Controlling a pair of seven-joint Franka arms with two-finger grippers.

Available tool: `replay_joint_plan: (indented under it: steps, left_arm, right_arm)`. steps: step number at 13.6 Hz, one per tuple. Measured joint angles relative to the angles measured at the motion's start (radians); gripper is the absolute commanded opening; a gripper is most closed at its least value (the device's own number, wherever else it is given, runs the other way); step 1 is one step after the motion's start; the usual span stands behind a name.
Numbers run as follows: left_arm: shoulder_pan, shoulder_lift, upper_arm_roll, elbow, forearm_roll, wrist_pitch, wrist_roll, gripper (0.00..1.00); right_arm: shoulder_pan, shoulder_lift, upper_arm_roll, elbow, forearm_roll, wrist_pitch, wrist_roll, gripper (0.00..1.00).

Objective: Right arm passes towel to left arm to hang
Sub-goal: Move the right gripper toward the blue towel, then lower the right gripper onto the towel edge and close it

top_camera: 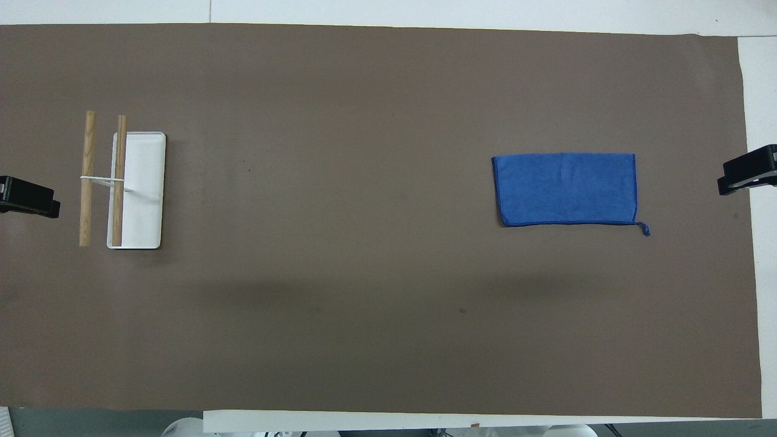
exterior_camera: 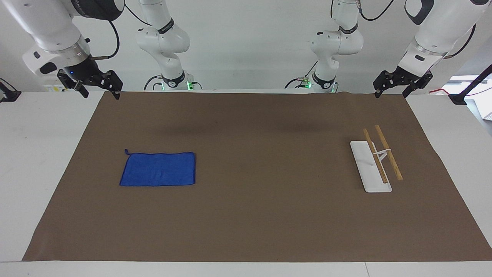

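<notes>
On the brown mat the towel lies flat toward the right arm's end, well apart from the rack, both grippers, right and left, open and empty, so I'd pinch an edge.

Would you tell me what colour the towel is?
Bright blue; the towel shows best in the overhead view.

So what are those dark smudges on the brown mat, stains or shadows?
Likely shadows: in the facing view, soft dark bands cross the brown paper mat near the robots; in the overhead view, the same blurry bands lie nearer the robots than the flat blue cloth towel. Lighting is otherwise even, without glare.
</notes>
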Motion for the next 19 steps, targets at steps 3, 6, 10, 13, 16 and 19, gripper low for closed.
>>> replay_joint_plan:
  steps: [3,6,10,13,16,19]
  left_arm:
    - [0.000,0.000,0.000,0.000,0.000,0.000,0.000,1.00]
    - [0.000,0.000,0.000,0.000,0.000,0.000,0.000,1.00]
    - [0.000,0.000,0.000,0.000,0.000,0.000,0.000,1.00]
    - [0.000,0.000,0.000,0.000,0.000,0.000,0.000,1.00]
    - [0.000,0.000,0.000,0.000,0.000,0.000,0.000,1.00]
    - [0.000,0.000,0.000,0.000,0.000,0.000,0.000,1.00]
  right_arm:
    - [0.001,0.000,0.001,0.000,0.000,0.000,0.000,1.00]
    - [0.001,-0.001,0.002,0.000,0.000,-0.003,0.000,1.00]
    - [0.013,-0.003,0.006,-0.052,0.004,0.124,0.000,1.00]
    - [0.040,0.014,0.008,-0.227,0.058,0.373,0.012,1.00]
    - [0.052,0.082,0.009,-0.389,0.122,0.589,0.012,1.00]
    - [0.090,0.152,0.009,-0.492,0.125,0.752,0.019,0.99]
